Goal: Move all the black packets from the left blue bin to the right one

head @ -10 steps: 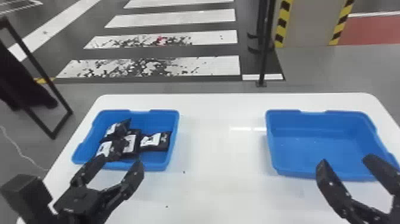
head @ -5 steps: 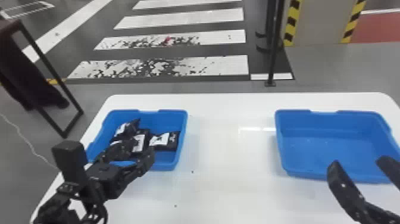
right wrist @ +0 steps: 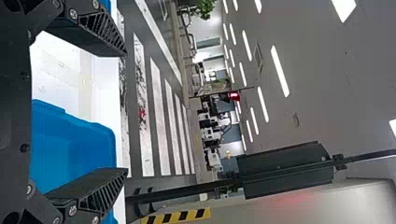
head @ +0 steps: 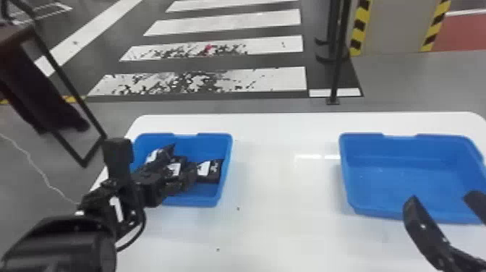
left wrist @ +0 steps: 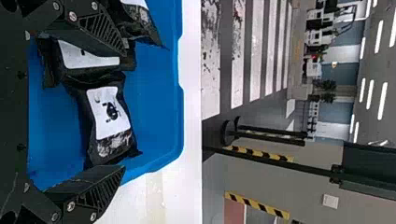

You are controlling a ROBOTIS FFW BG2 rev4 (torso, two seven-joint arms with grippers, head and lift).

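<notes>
Head view: the left gripper (left wrist: 124, 109), spread wide and empty, has swung inward; black packets (head: 210, 173) lie beneath it, so grasping looks next.

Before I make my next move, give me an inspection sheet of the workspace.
Surface: white table, bearing both bins; small dark specks on it.
Job's things: at least three black packets bunched in the left blue bin; no packet seen in the right blue bin.
Clutter: nothing seen beyond the specks.
Grippers: left at the left bin, fingers apart, nothing gripped; right by the right bin's near side, fingers apart, nothing gripped.
Cables: black cable looping beside the left arm; thin pale cord on the floor at the left.
Surroundings: crosswalk stripes beyond the table, black post, yellow-and-black striping.
</notes>
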